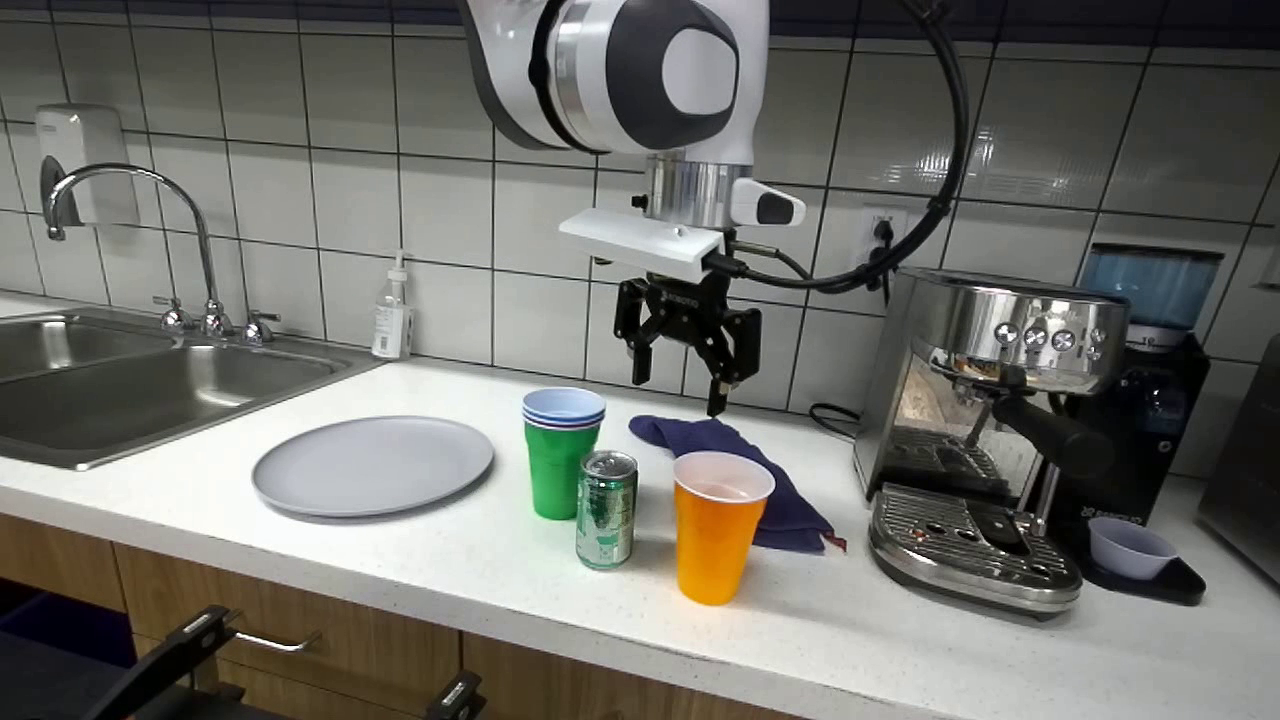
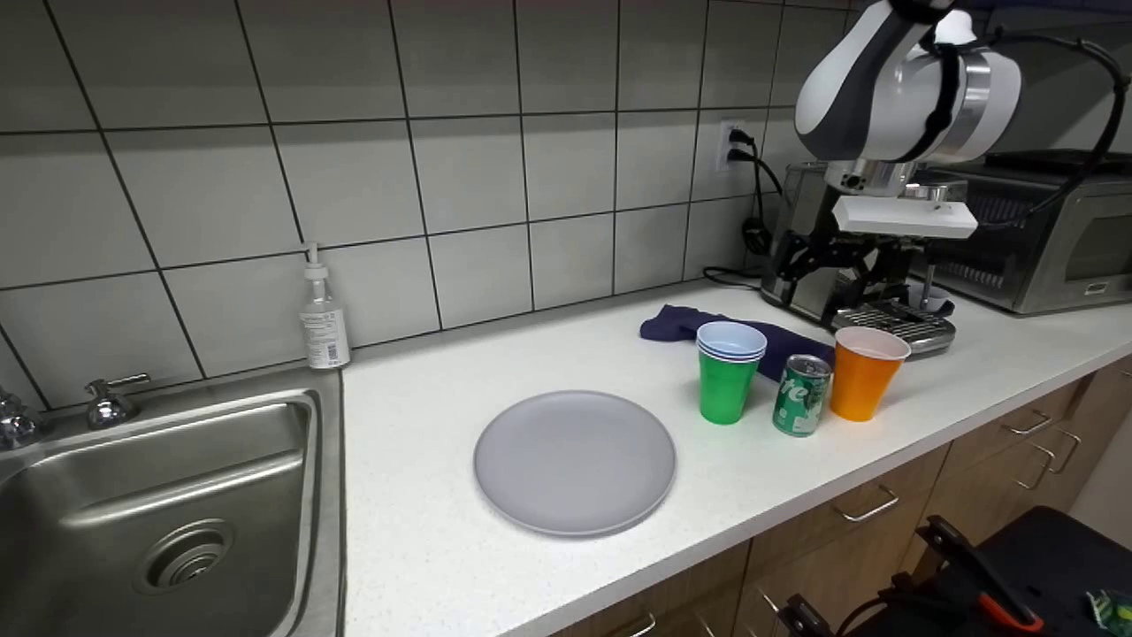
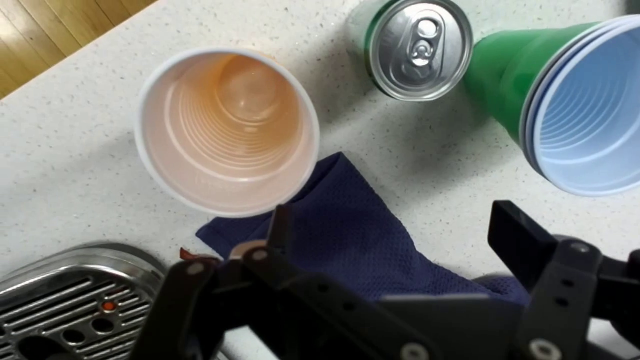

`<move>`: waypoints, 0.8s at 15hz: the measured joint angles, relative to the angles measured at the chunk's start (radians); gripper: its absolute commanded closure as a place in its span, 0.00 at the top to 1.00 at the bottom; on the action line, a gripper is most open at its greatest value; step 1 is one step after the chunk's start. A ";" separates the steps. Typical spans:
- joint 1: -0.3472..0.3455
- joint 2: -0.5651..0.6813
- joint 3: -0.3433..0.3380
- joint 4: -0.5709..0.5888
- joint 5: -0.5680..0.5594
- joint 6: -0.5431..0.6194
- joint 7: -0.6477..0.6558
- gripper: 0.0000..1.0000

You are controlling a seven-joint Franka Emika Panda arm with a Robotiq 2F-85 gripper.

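Note:
My gripper [image 1: 679,392] hangs above the counter with its jaws spread wide and nothing between them. Below it lies a crumpled navy cloth [image 3: 360,235], which also shows in both exterior views. An orange cup [image 1: 722,530] with a pale inside stands upright near the counter's front edge. Beside that are a small green can [image 1: 606,512] and a stack of green cups [image 1: 562,470] with light-blue insides. In the wrist view the left fingertip overlaps the rim of the orange cup [image 3: 227,135], though the gripper is well above it. In an exterior view the gripper's dark fingers blend into the coffee machine behind.
A flat grey plate [image 2: 575,464] lies between the cups and the steel sink [image 2: 309,495]. A soap bottle [image 1: 392,315] stands by the tiled wall. The espresso machine [image 1: 985,450] is on the cloth's far side, with a microwave [image 2: 1052,234] beyond it.

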 measured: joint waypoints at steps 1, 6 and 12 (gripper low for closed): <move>-0.001 0.010 -0.002 0.005 0.000 0.000 0.000 1.00; -0.006 0.070 -0.007 0.031 0.000 0.001 0.000 1.00; -0.014 0.122 -0.007 0.052 -0.003 0.001 0.000 1.00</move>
